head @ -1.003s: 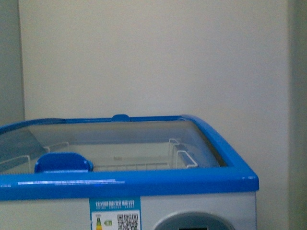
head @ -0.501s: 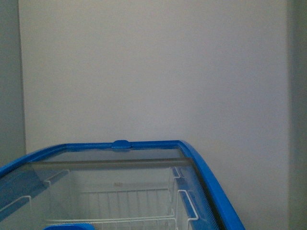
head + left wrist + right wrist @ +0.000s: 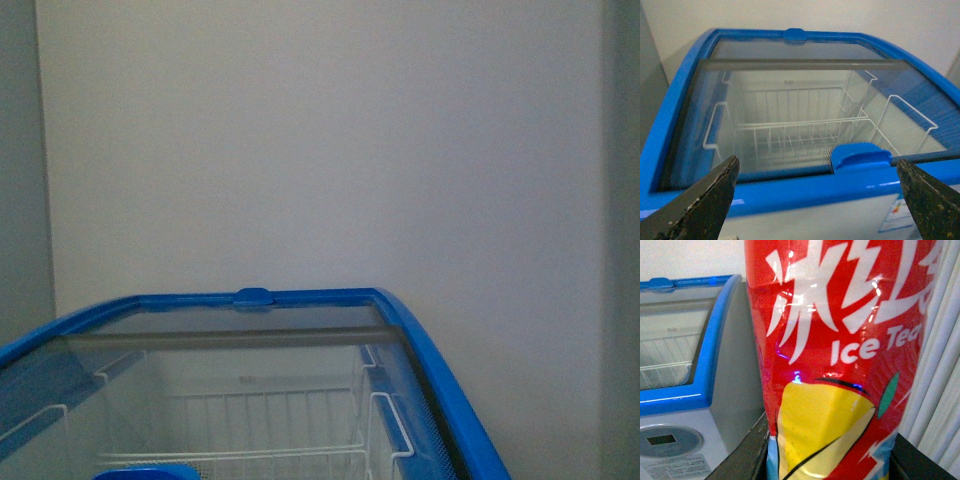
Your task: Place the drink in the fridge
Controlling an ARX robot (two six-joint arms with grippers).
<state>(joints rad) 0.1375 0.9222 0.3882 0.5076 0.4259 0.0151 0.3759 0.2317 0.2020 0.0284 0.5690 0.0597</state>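
Note:
The drink (image 3: 840, 350) fills the right wrist view: a bottle with a red "Ice Tea" label and a yellow patch. My right gripper (image 3: 827, 460) is shut on it, a dark finger on each side. The fridge (image 3: 430, 370) is a white chest freezer with a blue rim and a glass sliding lid; it also shows in the left wrist view (image 3: 790, 192) and in the right wrist view (image 3: 720, 340). My left gripper (image 3: 815, 200) is open and empty, just in front of the fridge's front rim, near the blue lid handle (image 3: 861, 155). Neither gripper shows in the front view.
White wire baskets (image 3: 800, 130) sit inside the fridge under the glass. A pale wall (image 3: 320, 150) stands behind it. A grey oval display panel (image 3: 670, 440) is on the fridge's front. A light curtain (image 3: 940, 390) hangs beside the drink.
The front view has risen: the fridge's front rim and decal have dropped out of view, the handle nearly so, and the far rim sits lower. Little differs over the last half second.

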